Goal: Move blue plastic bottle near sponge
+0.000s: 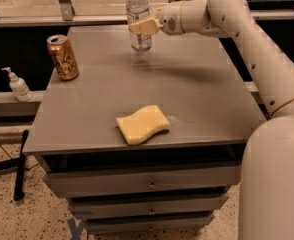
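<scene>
The blue plastic bottle (138, 6), clear with a white cap, stands upright at the far middle of the grey table (197, 99). My gripper (143, 26) reaches in from the right and is shut on the bottle's middle. The bottle's base seems just above the tabletop, with a small shadow under it. The sponge (143, 124), pale yellow with wavy edges, lies flat near the table's front edge, well in front of the bottle.
An orange-gold drink can (63, 57) stands at the table's left side. A small white pump bottle (18, 85) sits on a ledge left of the table. Drawers (147, 184) are under the tabletop. My white arm (257, 49) spans the right side.
</scene>
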Controlling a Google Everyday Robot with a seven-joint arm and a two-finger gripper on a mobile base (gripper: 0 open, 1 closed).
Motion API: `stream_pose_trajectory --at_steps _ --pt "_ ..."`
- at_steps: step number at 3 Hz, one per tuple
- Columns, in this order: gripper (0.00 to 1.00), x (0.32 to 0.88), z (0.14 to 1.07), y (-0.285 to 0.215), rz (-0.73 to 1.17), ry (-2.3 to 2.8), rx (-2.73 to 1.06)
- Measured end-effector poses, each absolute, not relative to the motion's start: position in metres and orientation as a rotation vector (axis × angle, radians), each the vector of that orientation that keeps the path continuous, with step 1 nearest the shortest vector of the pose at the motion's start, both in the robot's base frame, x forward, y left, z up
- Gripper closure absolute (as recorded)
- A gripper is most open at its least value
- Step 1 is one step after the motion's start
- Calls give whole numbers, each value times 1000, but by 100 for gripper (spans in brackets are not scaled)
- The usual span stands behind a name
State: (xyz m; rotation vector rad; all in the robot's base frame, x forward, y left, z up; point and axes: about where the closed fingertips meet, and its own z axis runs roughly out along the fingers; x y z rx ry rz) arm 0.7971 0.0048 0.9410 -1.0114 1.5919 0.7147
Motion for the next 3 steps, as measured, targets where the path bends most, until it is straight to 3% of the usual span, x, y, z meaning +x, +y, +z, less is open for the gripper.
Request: stream_pose_trajectory --at_steps 2,3 --pt "100 704 953 -54 811 1583 -1064" --pt "100 702 951 -49 826 1574 -1060"
